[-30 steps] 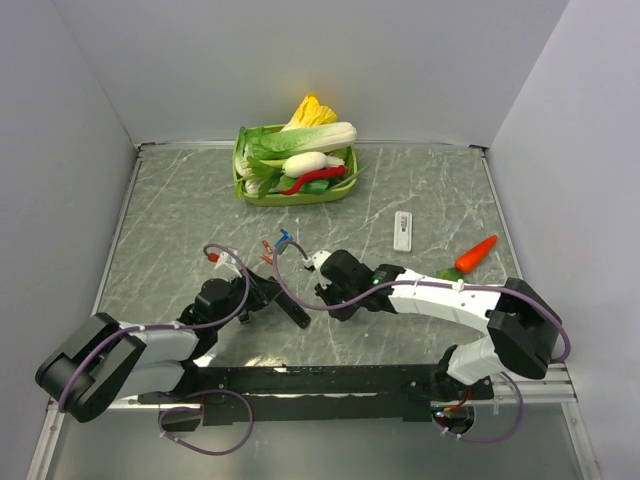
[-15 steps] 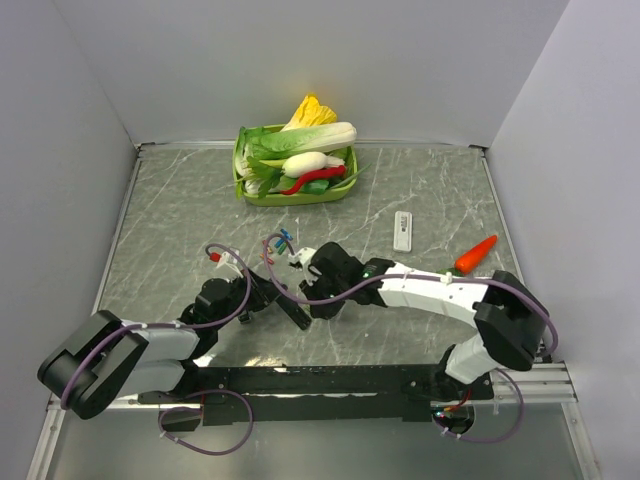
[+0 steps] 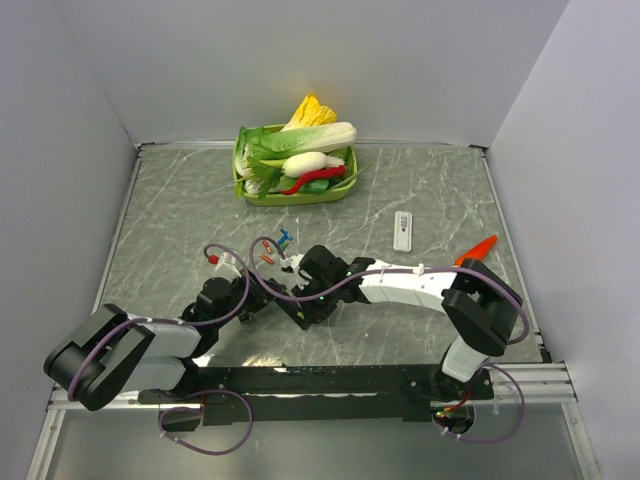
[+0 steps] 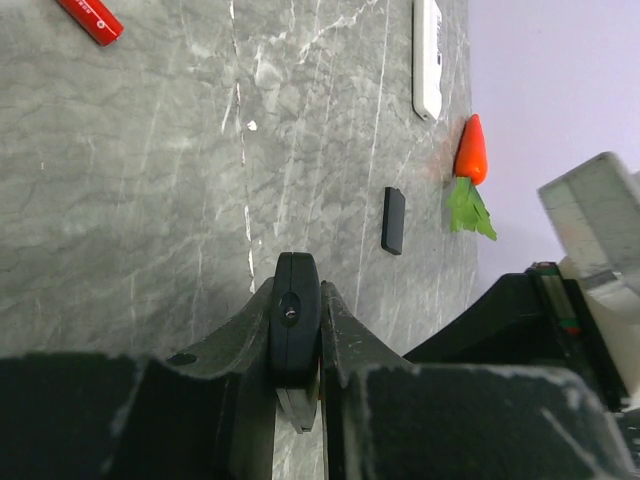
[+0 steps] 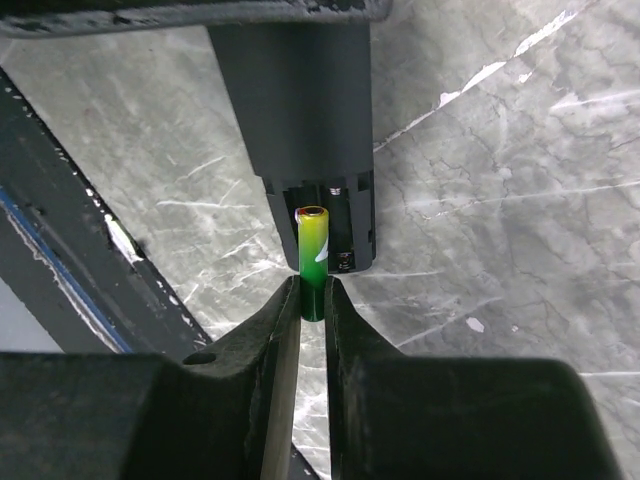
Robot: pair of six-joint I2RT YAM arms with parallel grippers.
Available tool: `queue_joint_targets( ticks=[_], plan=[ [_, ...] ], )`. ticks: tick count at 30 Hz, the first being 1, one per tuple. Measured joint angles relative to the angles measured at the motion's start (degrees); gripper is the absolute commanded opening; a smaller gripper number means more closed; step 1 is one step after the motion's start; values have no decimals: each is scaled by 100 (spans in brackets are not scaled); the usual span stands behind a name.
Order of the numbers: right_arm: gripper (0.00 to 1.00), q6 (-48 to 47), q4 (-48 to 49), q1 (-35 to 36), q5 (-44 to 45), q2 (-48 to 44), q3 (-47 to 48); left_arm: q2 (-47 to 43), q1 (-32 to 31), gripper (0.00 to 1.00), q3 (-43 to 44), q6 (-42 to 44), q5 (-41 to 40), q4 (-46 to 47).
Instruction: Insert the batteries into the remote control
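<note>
left jaws clenched on black remote (image 4: 295, 320), steadying it | right jaws grasping green battery (image 5: 312, 262) end-on at its open battery bay (image 5: 345, 225), apparently for seating | red battery (image 4: 90, 18) spare nearby

A flat grey table (image 3: 170, 215) with thin white lines like stone sits inside plain pale walls, a back wall (image 3: 300, 50), a left wall (image 3: 50, 180) and a right wall (image 3: 585, 150), with a black rail (image 3: 320, 381) along the near edge and soft, even light.
</note>
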Motion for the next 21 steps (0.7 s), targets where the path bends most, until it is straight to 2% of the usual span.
queue_joint_targets(
  ticks=[21],
  plan=[
    [0, 343, -162, 0, 240, 321, 264, 369, 197, 1, -26, -251, 286, 367]
  ],
)
